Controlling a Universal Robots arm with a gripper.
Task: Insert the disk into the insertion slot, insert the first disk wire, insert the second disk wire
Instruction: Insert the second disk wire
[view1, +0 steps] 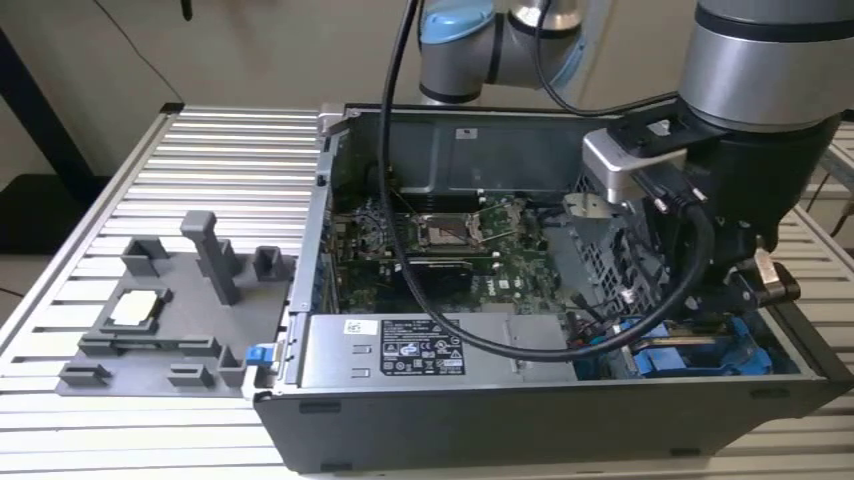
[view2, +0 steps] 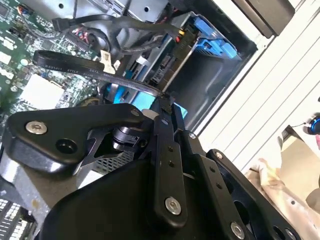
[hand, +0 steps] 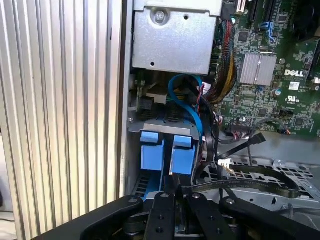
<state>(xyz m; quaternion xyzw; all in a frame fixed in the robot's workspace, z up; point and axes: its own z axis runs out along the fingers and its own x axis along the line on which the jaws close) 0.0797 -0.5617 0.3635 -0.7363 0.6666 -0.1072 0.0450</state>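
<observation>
Inside computer case (view1: 534, 130), hand (hand: 176, 196) hangs just above disk (hand: 167, 150).

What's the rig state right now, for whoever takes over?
Gripper: down inside the case by the drive cage, fingers together, apparently pinching the end of a flat black wire.
Disk: its blue caddy looks seated in the insertion slot, at the case corner on the exterior view's right.
Done: disk insertion, by the look of it.
Left: the held wire is not plugged into the disk yet; I cannot tell whether it is the first or the second wire.
</observation>
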